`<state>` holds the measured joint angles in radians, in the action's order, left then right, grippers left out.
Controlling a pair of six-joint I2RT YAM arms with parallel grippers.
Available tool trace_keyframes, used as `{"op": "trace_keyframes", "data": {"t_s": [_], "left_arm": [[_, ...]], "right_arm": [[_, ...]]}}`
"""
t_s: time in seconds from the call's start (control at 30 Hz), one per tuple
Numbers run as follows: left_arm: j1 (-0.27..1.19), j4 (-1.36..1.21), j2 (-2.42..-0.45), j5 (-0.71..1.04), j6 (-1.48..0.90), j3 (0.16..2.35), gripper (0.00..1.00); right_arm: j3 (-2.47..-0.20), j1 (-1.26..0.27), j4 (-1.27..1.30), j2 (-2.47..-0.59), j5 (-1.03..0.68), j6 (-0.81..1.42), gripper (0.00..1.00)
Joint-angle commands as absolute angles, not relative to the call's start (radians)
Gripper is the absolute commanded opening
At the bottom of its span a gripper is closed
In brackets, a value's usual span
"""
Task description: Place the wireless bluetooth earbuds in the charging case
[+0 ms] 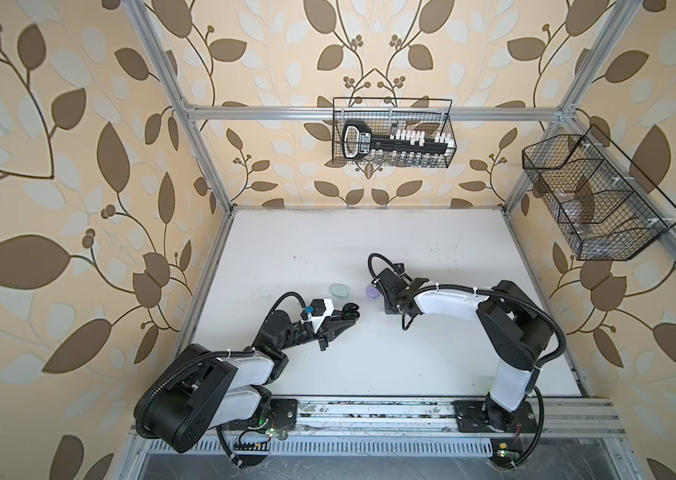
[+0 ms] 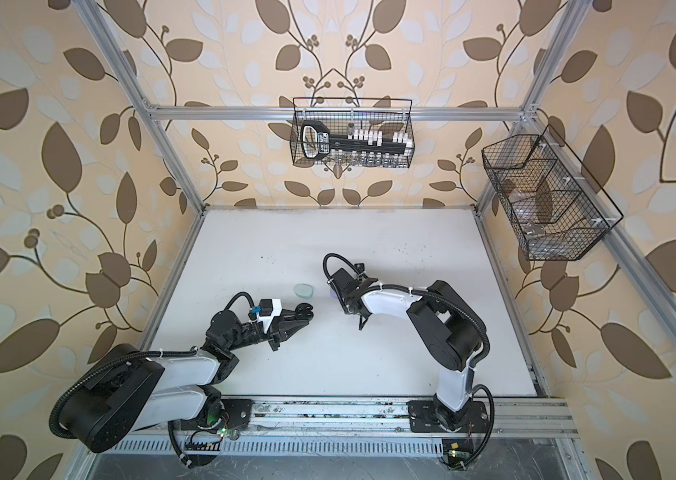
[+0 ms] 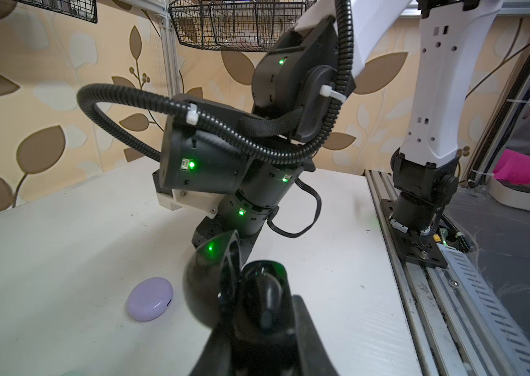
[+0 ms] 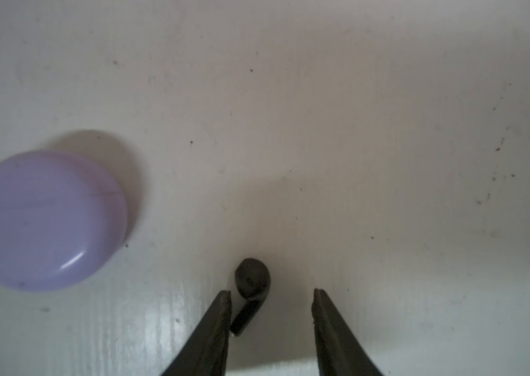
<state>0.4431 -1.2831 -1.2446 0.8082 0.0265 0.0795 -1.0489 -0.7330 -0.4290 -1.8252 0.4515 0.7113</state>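
My left gripper [image 3: 260, 320] is shut on a black charging case [image 3: 254, 293], which it holds above the table with the lid [image 3: 205, 286] swung open. A dark rounded shape sits in the case's base. In both top views this gripper [image 1: 351, 312] [image 2: 305, 312] is left of centre. My right gripper [image 4: 272, 296] points down at the table and is open. A black earbud [image 4: 252, 280] lies between its fingers, with its stem against one fingertip [image 4: 224, 301]. A shut lilac case [image 4: 42, 221] [image 1: 371, 292] lies beside it. The other earbuds are out of view.
A pale mint case [image 1: 339, 290] [image 2: 304, 290] lies shut on the white table [image 1: 307, 249], left of the lilac one. Wire baskets hang on the back wall [image 1: 392, 133] and the right wall [image 1: 594, 199]. The arms' mounting rail [image 1: 369, 411] runs along the front edge.
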Motion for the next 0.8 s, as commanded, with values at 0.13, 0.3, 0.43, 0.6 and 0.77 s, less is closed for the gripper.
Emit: {"op": "trace_keyframes", "data": {"t_s": [0.13,0.3,0.43,0.6,0.77], "left_arm": [[0.430,-1.312,-1.223,0.838,0.028,0.083,0.00],[0.429,-1.305,-1.223,0.838,0.032,0.084,0.00],[0.430,-1.305,-1.226,0.842,0.032,0.084,0.00],[0.429,-1.303,-1.224,0.848,0.034,0.084,0.00],[0.430,-1.302,-1.222,0.853,0.033,0.086,0.00]], "right_arm": [[-1.010,-0.718,-0.432,-1.803,0.376,0.707,0.36],[-1.058,-0.707,-0.402,-1.851,0.306,0.686,0.39],[-1.093,-0.704,-0.403,-1.893,0.302,0.686,0.40],[-1.110,-0.706,-0.409,-1.931,0.318,0.691,0.34],[-1.095,-0.714,-0.426,-1.914,0.349,0.697,0.28]]}}
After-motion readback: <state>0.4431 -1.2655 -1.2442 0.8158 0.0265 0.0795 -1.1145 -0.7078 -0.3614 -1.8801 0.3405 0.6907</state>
